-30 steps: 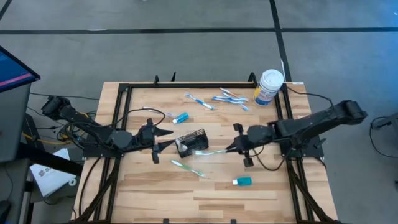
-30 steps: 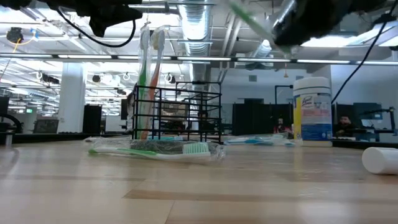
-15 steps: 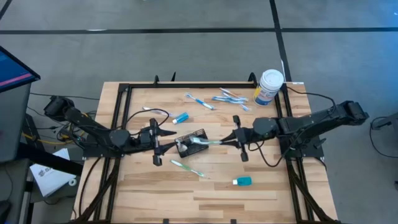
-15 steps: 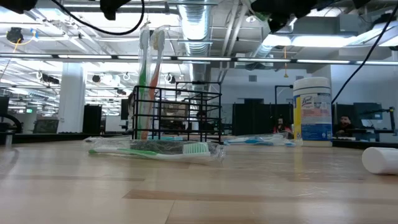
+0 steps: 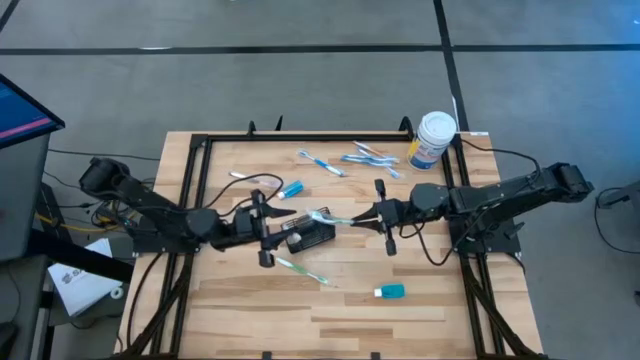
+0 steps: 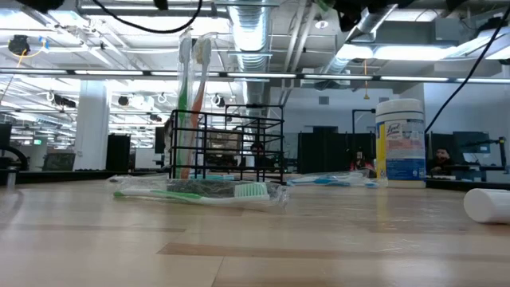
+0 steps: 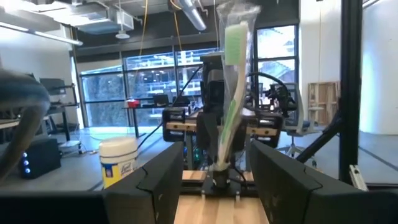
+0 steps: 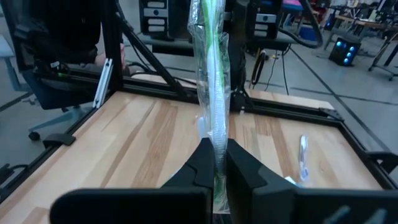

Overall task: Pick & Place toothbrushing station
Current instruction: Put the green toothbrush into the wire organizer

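Two grippers meet over the holder at table centre; the right gripper, at its 3 o'clock, is clenched on a wrapped toothbrush, apparently for insertion; the left gripper, at 9 o'clock, is spread, seemingly to take the toothbrush.

My table is pale wooden planks in a black frame. On it rest the black wire holder, a wrapped green toothbrush, loose brushes near the far edge, two small blue tubes, and a white canister at my right far corner.
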Controlling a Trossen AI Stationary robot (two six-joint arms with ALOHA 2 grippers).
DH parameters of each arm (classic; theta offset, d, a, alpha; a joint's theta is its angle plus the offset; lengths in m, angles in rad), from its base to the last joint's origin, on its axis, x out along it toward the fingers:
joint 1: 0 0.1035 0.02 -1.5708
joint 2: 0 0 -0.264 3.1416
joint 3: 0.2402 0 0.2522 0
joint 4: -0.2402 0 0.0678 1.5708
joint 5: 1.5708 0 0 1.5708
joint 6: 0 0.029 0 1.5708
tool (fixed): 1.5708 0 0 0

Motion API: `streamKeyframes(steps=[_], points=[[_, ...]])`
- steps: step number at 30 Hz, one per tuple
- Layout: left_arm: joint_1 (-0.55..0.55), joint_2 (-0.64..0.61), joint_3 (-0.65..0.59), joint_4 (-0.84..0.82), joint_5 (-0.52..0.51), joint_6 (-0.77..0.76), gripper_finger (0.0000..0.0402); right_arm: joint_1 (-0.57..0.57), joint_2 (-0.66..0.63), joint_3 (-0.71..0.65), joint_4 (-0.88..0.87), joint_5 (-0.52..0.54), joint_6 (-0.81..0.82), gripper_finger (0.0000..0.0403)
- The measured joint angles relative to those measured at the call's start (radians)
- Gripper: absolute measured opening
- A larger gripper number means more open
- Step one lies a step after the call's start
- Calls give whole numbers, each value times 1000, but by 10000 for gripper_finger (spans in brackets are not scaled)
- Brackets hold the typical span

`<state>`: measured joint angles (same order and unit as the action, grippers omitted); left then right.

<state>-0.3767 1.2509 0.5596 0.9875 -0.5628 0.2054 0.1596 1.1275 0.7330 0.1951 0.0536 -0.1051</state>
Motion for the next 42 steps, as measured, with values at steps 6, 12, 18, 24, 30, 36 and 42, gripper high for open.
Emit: streamKeyframes(steps=[6,12,18,24,30,36,42], points=[[57,77,85,7,102,0,177,0,0,0,3,0,-4,6],[95,127,138,12,153,0,177,1,0,0,3,0,-10,6],[121,158,162,26,204,0,177,1,0,0,3,0,-11,6],[142,206,184,55,256,-3,177,1,0,0,7,0,-11,6],[144,242,185,136,301,-1,177,1,0,0,8,0,-11,6],[162,271,194,178,321,-1,177,1,0,0,8,0,-11,6],[177,335,251,183,335,0,177,1,0,0,9,0,-26,6]])
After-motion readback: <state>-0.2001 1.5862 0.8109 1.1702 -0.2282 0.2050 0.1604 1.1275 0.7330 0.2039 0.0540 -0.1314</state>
